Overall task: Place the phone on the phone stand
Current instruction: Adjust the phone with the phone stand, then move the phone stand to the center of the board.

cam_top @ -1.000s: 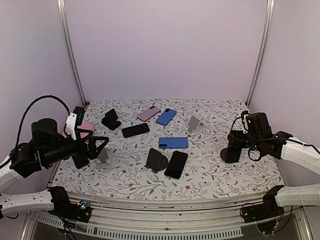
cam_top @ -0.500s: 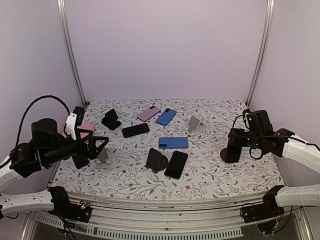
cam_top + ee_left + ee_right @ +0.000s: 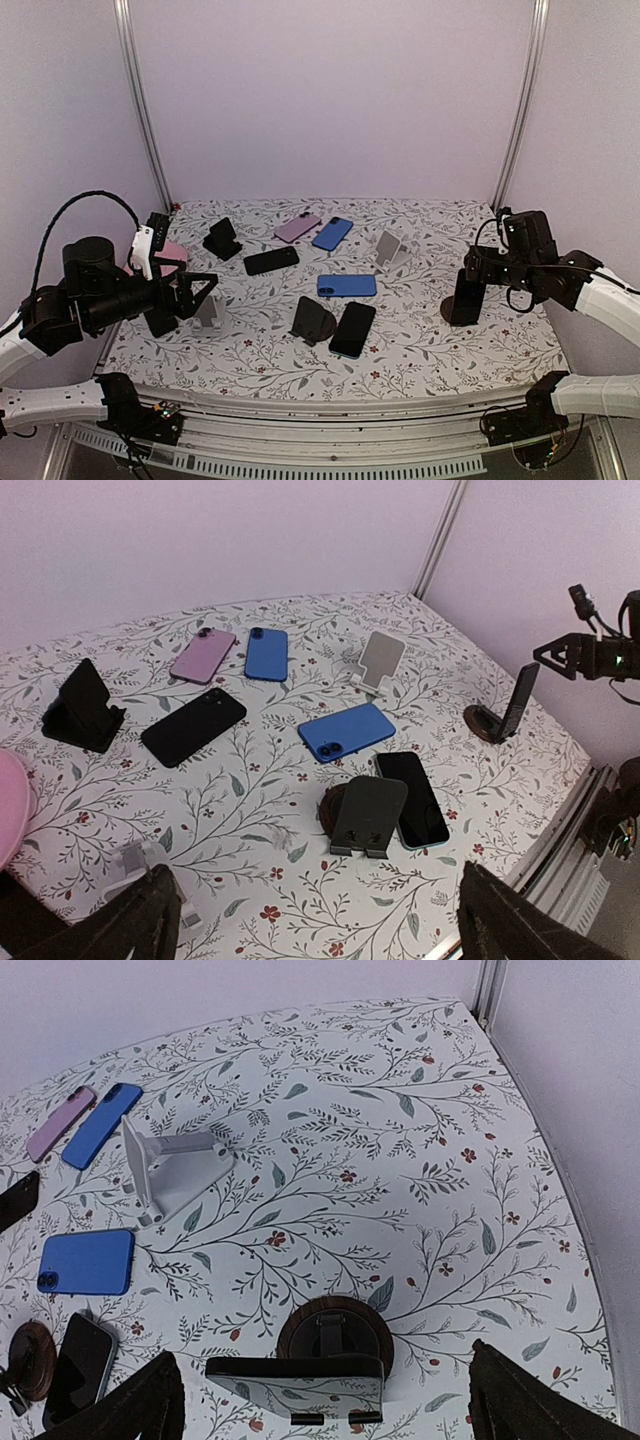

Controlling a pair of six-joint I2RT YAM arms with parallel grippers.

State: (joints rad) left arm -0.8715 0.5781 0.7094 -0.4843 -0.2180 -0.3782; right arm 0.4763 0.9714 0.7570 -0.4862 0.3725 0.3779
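Observation:
A dark phone (image 3: 467,296) leans upright on a round wooden-based phone stand (image 3: 452,311) at the right of the table; it also shows in the left wrist view, phone (image 3: 520,700). In the right wrist view the phone (image 3: 295,1384) mirrors the floral cloth, resting on the stand (image 3: 336,1332). My right gripper (image 3: 484,272) hovers just above and right of it, open, touching nothing; its fingertips (image 3: 128,1401) flank the phone with wide gaps. My left gripper (image 3: 196,290) stands open and holds nothing at the table's left.
On the cloth lie a black phone (image 3: 352,329) beside a dark stand (image 3: 312,320), a blue phone (image 3: 347,286), another blue phone (image 3: 332,233), a lilac phone (image 3: 297,227) and a black phone (image 3: 271,261). A white stand (image 3: 390,248), a black stand (image 3: 221,240) and a silver stand (image 3: 207,312) are free.
My right gripper has drawn up and back to the right, away from the phone, which stays leaning on its stand. The left arm has not moved.

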